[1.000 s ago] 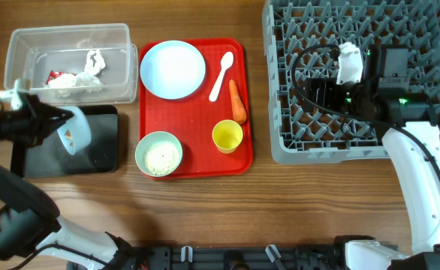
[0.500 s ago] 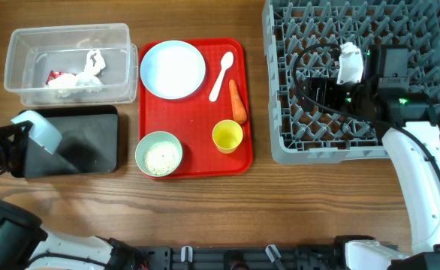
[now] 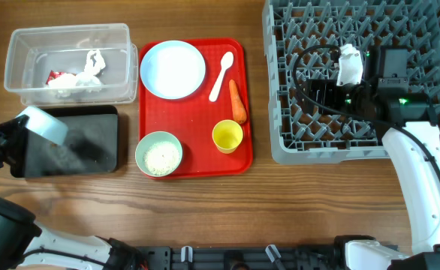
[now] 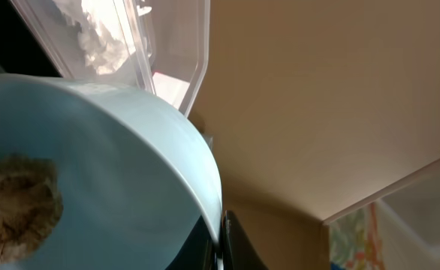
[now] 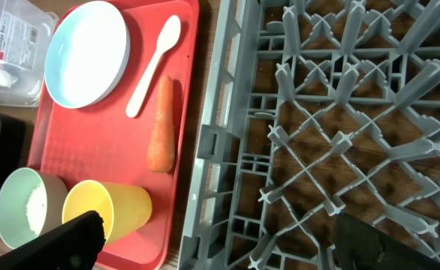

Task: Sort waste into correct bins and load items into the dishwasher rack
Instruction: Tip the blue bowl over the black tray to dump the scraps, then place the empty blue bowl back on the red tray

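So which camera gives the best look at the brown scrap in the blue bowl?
Left wrist: the scrap sits close up inside the bowl. Overhead shows only the tilted bowl at the black tray's edge, with no scrap visible. Right wrist shows neither.

A brown, wood-grained tabletop (image 3: 205, 210) fills the overhead view under even light. Behind it in the left wrist view is a plain beige surface (image 4: 317, 97).
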Robot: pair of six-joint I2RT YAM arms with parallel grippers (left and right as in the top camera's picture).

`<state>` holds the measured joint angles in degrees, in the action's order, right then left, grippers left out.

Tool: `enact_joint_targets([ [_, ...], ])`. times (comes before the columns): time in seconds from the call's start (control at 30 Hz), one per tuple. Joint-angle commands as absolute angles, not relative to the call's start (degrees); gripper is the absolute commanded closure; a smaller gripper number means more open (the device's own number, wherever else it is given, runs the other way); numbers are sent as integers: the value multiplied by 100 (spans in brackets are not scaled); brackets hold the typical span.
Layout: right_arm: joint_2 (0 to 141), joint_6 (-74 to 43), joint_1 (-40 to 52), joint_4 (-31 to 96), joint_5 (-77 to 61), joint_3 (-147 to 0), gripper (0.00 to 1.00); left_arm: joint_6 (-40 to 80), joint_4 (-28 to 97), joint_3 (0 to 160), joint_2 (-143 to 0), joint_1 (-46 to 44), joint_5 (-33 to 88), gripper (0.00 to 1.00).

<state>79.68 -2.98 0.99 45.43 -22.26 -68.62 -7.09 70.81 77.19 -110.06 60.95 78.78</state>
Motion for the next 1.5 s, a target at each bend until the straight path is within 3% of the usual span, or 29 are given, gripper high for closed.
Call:
enact_joint_targets([
  [0.0,8005,-301,113,4550,-2228,-6965,0,51,6965,7686,-11059,6281,8165,96],
  [0.2,8005,-301,113,4547,-2228,-6965,0,395,6945,7686,-11059,6495,8958,96],
  [0.4,8005,-301,113,4545,-2228,-6965,0,388,6637,7688,-11054,6455,7972,96],
  [0.67,8005,-314,113,4550,-2231,-6965,0,344,6740,8187,-10265,5513,7933,96],
  [0.8,8005,-314,113,4571,-2231,-6965,0,386,6497,8860,-9367,4456,6882,96],
  [0.87,8005,-311,113,4530,-2228,-6965,0,716,6169,9105,-8772,3286,5011,96],
  [1.07,8005,-316,113,4466,-2231,-6965,0,681,5660,9096,-8619,368,1356,96],
  [1.2,8005,-316,113,4469,-2231,-6965,0,622,5277,9096,-9220,-1157,110,96],
  [1.47,8007,-311,113,4523,-2228,-6965,0,624,5404,9096,-10938,-2471,-565,96],
])
